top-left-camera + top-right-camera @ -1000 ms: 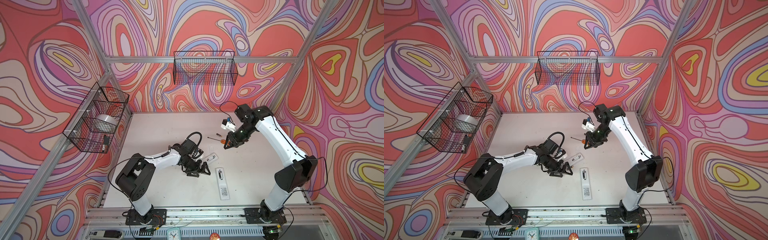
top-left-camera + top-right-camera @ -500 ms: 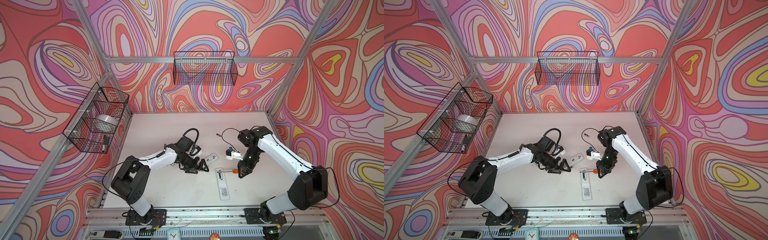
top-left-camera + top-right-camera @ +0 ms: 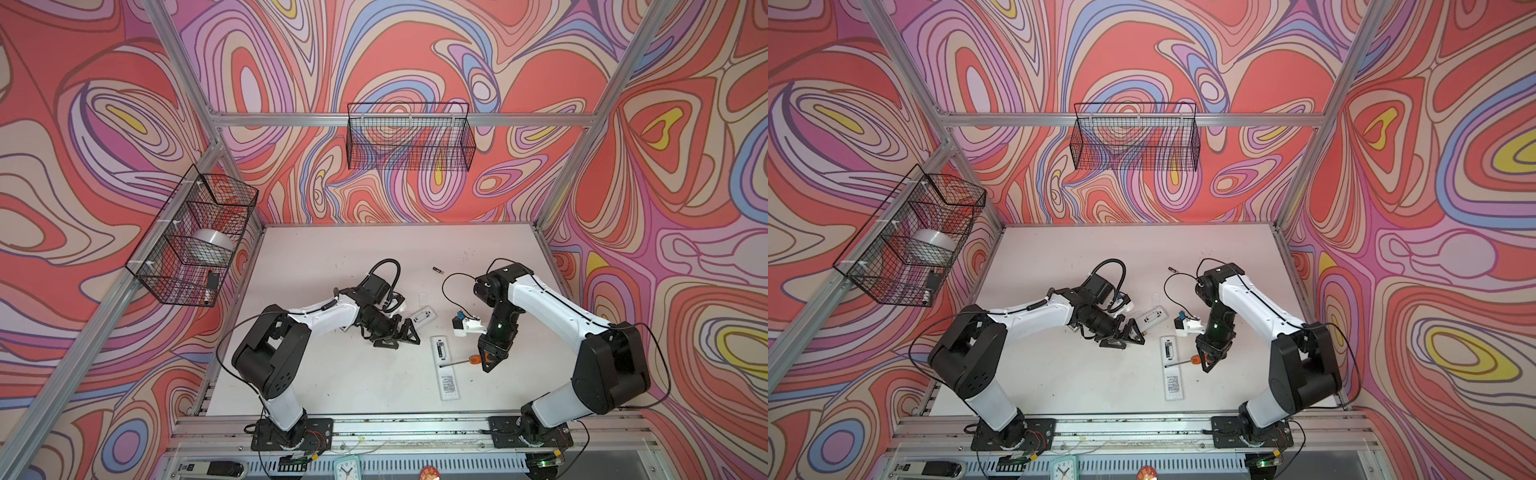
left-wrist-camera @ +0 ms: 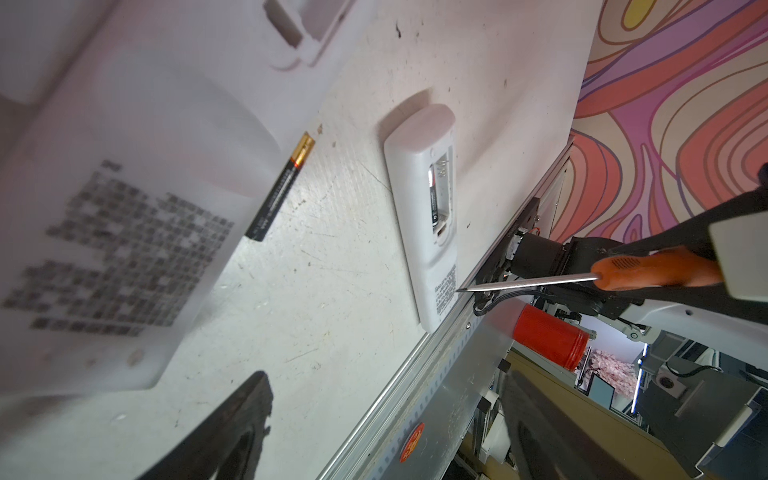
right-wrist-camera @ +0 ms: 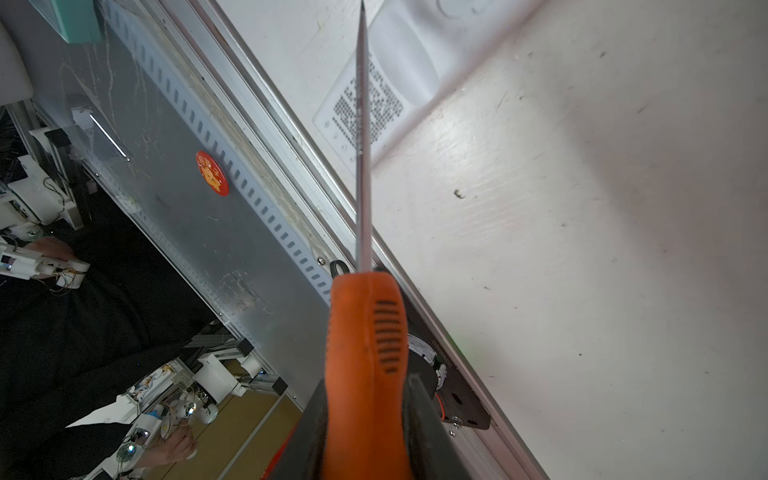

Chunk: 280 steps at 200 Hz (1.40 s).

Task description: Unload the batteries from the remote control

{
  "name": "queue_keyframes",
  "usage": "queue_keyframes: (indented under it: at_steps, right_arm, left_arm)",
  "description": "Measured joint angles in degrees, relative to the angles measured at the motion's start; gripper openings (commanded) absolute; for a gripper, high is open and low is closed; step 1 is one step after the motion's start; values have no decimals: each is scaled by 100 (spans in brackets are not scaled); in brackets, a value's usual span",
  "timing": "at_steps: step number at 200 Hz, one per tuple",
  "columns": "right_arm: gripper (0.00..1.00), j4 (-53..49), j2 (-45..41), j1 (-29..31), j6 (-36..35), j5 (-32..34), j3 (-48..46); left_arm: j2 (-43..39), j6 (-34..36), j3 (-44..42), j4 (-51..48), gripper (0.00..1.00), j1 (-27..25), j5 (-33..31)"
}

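While the right gripper (image 3: 487,362) is clamped on the orange handle of a screwdriver (image 5: 365,332), the shaft's tip reaches the labelled end of the white remote (image 3: 444,368), whose open compartment holds a seated battery (image 4: 434,195). The left gripper (image 3: 400,338) hovers, jaws wide apart, beside a second remote (image 3: 423,316). A loose battery (image 4: 280,193) lies on the table (image 3: 332,257) just beside that remote, and a far battery (image 3: 437,270) lies well apart.

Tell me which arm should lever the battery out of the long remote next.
Right, most likely. The right gripper grips the screwdriver, tip at the long remote, whose open bay shows a battery. The left gripper is open, empty, beside the smaller remote.
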Motion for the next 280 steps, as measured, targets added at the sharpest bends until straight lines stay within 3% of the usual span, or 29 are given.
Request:
queue_keyframes:
  at_steps: [103,280]
  right_arm:
    - [0,151,372,-372,116,114,354]
    - [0,352,667,-396,214,31,264]
  left_arm:
    - [92,2,-42,76,87,-142,90]
    - [372,2,-107,140,84,-348,107]
